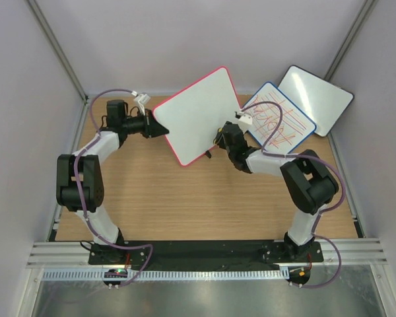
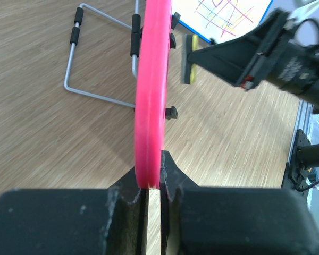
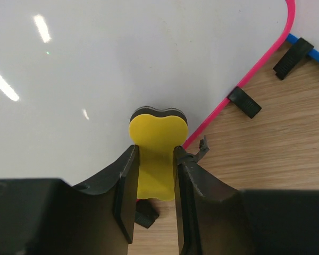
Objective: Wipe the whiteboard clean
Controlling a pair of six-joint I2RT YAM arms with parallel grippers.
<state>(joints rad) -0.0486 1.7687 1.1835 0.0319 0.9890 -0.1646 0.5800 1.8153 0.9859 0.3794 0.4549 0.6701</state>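
Whiteboard (image 1: 198, 112) stands between left claw (image 1: 164, 127) and right claw (image 1: 221, 137) (eraser (image 3: 157, 135) in latter).

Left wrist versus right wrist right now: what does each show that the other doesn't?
Only the left wrist: the whiteboard edge-on, clamped in the left gripper, a wire stand on the table, and scribbles on the blue-framed board. Only the right wrist: the whiteboard's white face, unmarked where visible. Both: the yellow eraser held in the right gripper, near the pink frame.
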